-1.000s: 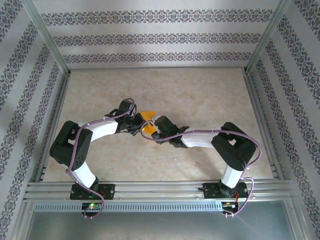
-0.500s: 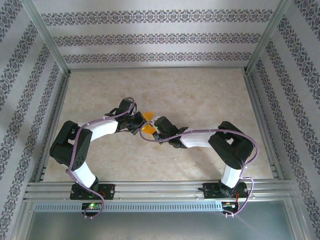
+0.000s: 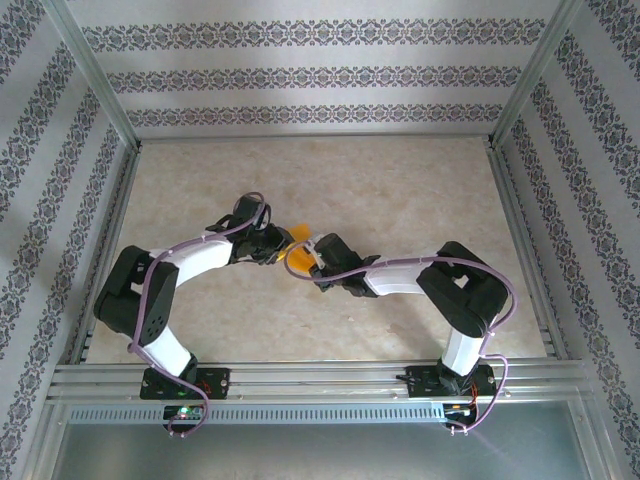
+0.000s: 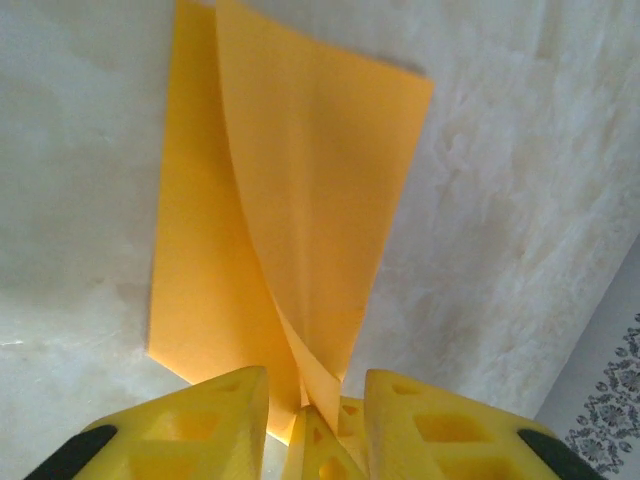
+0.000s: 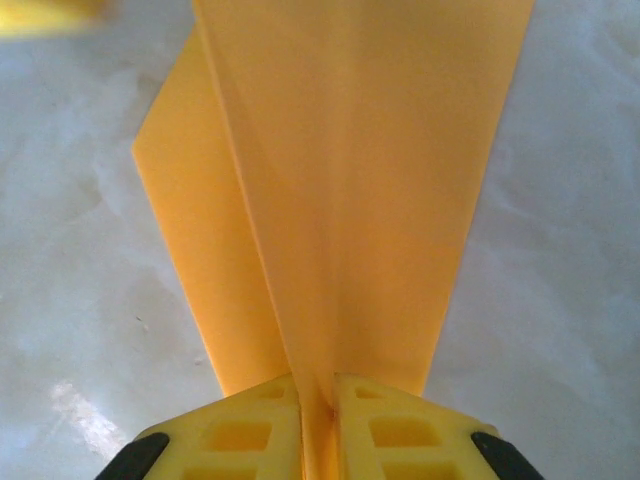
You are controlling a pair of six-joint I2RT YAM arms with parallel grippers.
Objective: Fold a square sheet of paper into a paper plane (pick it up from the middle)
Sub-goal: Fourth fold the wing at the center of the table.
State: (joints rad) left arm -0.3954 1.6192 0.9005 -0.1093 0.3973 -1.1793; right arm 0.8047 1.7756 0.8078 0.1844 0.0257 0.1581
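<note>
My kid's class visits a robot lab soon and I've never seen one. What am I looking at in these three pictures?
Two robot arms are bolted to a table, each ending in a two-finger gripper. The overhead picture looks down on both; the other two come from cameras on the wrists, so yellow fingers show at the bottom. The right gripper pinches a folded orange paper. The left gripper straddles a raised flap; whether it grips is unclear.

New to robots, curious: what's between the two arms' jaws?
Thin bright orange creased paper sheet: top view. Wrist views show the right jaws shut on it, one corner reaching between the left jaws.
</note>
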